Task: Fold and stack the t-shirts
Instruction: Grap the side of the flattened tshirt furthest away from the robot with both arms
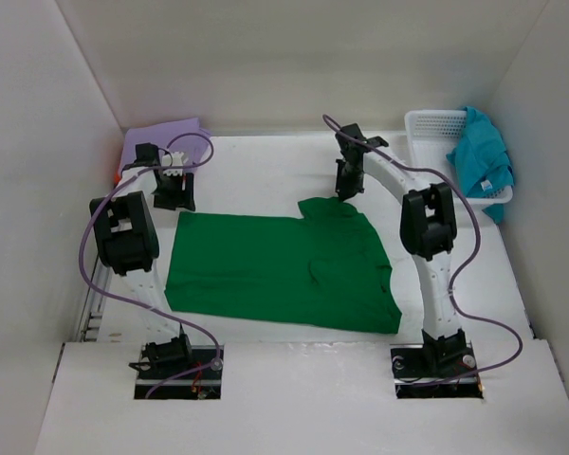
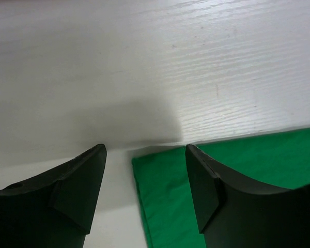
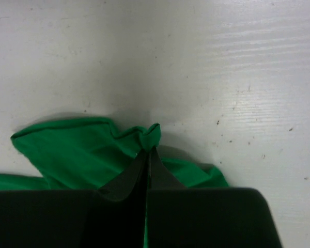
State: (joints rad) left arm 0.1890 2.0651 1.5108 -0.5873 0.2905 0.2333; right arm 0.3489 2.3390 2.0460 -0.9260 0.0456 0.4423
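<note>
The green t-shirt (image 1: 280, 270) lies spread flat in the middle of the table. My right gripper (image 1: 345, 190) is shut on a pinch of its far edge, and in the right wrist view the cloth (image 3: 151, 135) bunches up at the closed fingertips (image 3: 147, 152). My left gripper (image 1: 176, 194) is open over the shirt's far left corner (image 2: 170, 196), which lies flat between the spread fingers (image 2: 144, 155). The lavender t-shirt (image 1: 166, 136) lies at the back left, with a sliver of orange (image 1: 115, 159) beside it. The teal t-shirt (image 1: 481, 159) hangs in the basket.
A white mesh basket (image 1: 427, 126) stands at the back right corner against the wall. White walls enclose the table on the left, back and right. Purple cables loop off both arms.
</note>
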